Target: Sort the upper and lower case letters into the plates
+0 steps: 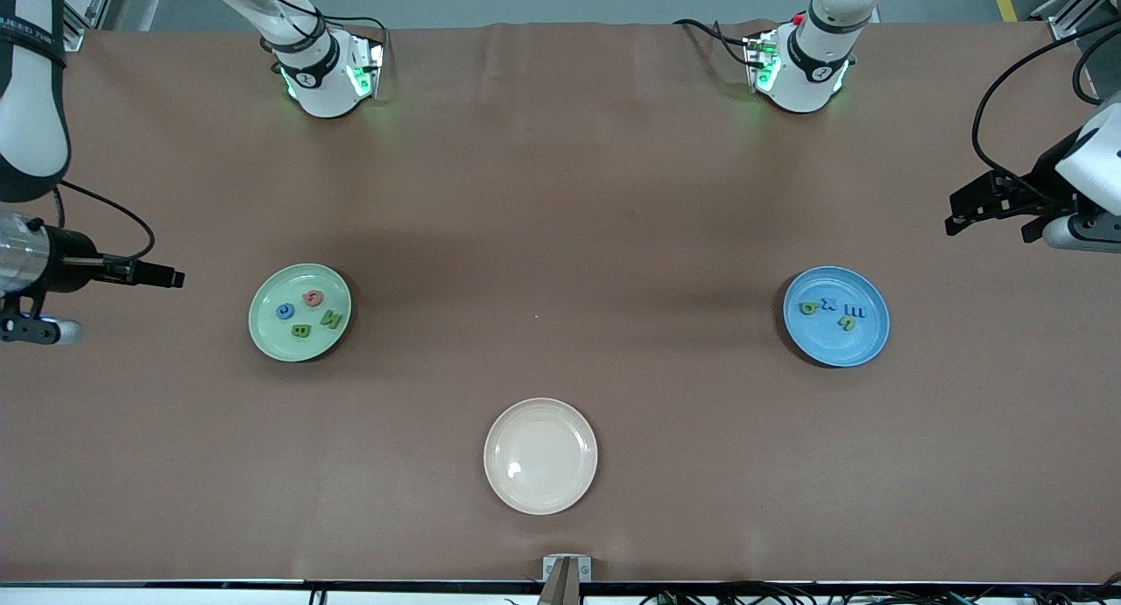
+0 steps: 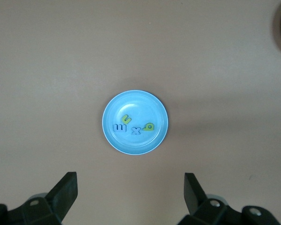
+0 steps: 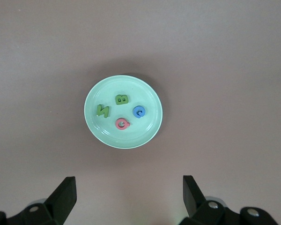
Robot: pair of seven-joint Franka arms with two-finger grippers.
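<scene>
The pale green plate (image 1: pixel 273 335) (image 3: pixel 131 89) holds several letters: a red one (image 1: pixel 313 298) (image 3: pixel 122 123), a blue one (image 1: pixel 285 311) (image 3: pixel 138 111) and two green ones (image 1: pixel 331 319) (image 1: pixel 300 330). In the blue plate (image 1: pixel 836 347) (image 2: pixel 136 101) lie two blue letters (image 2: pixel 118 127) (image 2: pixel 136 130) and two green letters (image 2: pixel 149 126) (image 2: pixel 125 118). My right gripper (image 1: pixel 171 278) (image 3: pixel 129 190) hangs open and empty over the table at the right arm's end, beside the green plate. My left gripper (image 1: pixel 959 213) (image 2: pixel 130 187) hangs open and empty over the left arm's end, beside the blue plate.
A cream-beige plate (image 1: pixel 540 491) with nothing in it sits nearer to the front camera, midway between the two coloured plates. Both arm bases (image 1: pixel 324 71) (image 1: pixel 801 66) stand along the table's back edge. Brown tabletop lies all around.
</scene>
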